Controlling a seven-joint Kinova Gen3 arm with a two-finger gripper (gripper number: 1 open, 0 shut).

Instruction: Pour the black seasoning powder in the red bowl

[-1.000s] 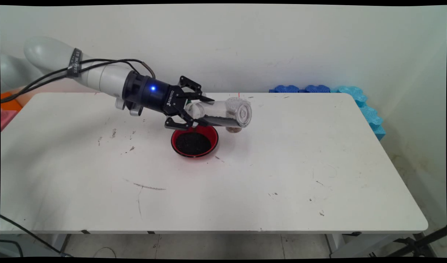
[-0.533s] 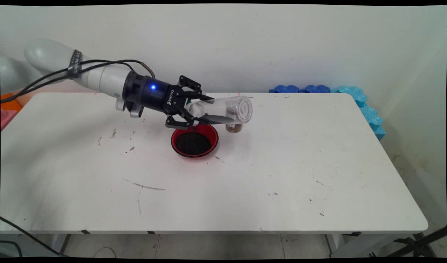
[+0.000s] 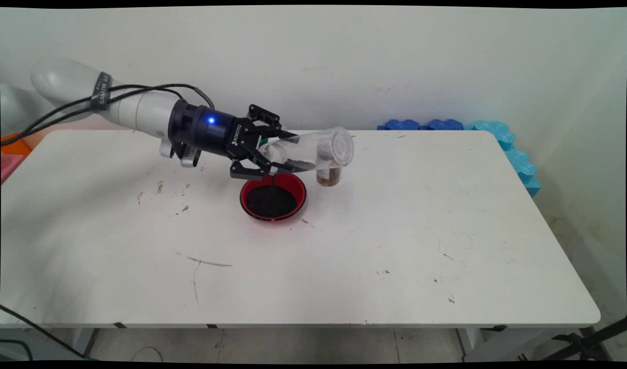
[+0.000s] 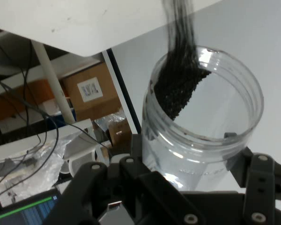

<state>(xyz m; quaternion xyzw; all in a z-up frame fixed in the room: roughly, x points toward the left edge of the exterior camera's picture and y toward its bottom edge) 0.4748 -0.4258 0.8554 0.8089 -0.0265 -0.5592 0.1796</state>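
Note:
My gripper [image 3: 274, 154] is shut on a clear plastic jar [image 3: 313, 150], held on its side above the table [image 3: 395, 230], base end raised to the right. Its mouth tips down over a red bowl [image 3: 244, 199] holding black grains [image 3: 270, 201]. A thin stream of grains [image 3: 273, 179] falls from the mouth into the bowl. In the hand view the jar [image 4: 210, 136] sits between the fingers of the gripper [image 4: 196, 161]. Black grains [image 4: 178, 86] are heaped at its rim and stream away towards the picture's top.
A small jar with brown contents [image 3: 329, 176] stands just right of the bowl, partly behind the held jar. Blue foam blocks [image 3: 446, 124] lie along the table's back right edge. Orange and pink things [image 3: 11, 151] show at the far left.
The jar's base end has risen, so it tilts more steeply towards the bowl. The grains have slid towards the mouth and pour out. More of the small brown jar shows.

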